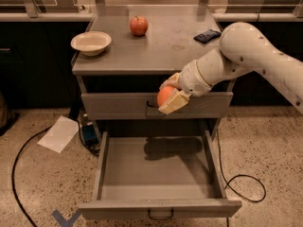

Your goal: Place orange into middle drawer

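Note:
My gripper (168,94) is shut on the orange (164,95) and holds it in front of the closed upper drawer, above the back of the middle drawer. The middle drawer (158,208) is pulled fully open below, wide, shallow, grey and empty, with a small wire handle on its front. The arm's shadow falls on the drawer's floor. The white arm comes in from the upper right.
On the cabinet top stand a red apple (138,26), a white bowl (91,43) and a small dark packet (207,35). A sheet of paper (58,134) and a cable (19,174) lie on the floor at the left; another cable (246,186) lies at the right.

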`<action>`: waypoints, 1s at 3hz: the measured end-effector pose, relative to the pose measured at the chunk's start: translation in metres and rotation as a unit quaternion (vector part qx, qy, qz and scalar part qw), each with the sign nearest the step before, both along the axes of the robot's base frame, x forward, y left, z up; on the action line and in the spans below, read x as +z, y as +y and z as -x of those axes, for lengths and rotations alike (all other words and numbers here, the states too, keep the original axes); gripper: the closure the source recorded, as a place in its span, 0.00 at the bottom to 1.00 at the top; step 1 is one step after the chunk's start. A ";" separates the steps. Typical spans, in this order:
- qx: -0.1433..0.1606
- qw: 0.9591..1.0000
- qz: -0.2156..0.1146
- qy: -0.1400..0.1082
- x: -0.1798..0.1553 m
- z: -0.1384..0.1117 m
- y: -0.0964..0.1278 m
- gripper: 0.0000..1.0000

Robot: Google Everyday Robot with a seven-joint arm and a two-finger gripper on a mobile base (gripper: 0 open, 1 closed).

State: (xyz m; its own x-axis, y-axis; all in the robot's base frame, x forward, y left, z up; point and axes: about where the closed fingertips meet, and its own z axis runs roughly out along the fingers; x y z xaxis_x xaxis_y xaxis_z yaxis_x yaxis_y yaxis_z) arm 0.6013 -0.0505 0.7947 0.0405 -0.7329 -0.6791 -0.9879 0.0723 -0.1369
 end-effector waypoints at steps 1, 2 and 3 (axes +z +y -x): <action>-0.014 0.999 -0.029 0.041 -0.043 0.021 0.000 1.00; -0.031 0.995 -0.038 0.086 -0.089 0.042 -0.002 1.00; -0.038 0.991 -0.033 0.125 -0.136 0.058 0.000 1.00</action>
